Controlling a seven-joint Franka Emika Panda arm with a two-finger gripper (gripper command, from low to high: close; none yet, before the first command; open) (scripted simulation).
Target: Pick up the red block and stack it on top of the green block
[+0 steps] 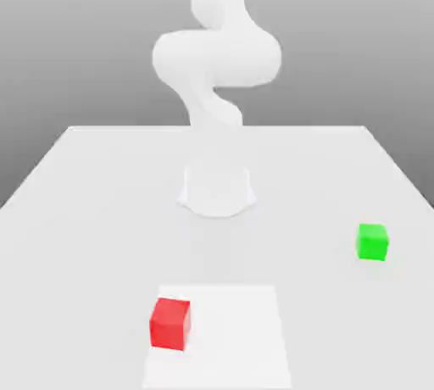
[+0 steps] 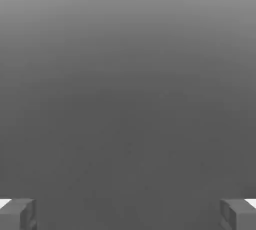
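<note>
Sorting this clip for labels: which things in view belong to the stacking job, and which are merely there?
Part of the job:
- red block, on the table's brighter square patch
- green block, apart from it, toward the exterior view's right
- gripper, fingers wide apart, nothing between them

Merely there:
- white table
- brighter square patch

One red block and one green block are counted on one table, beside one arm.

I see red block & green block both matt, plain-faced; worktop smooth matt white; arm smooth white.
</note>
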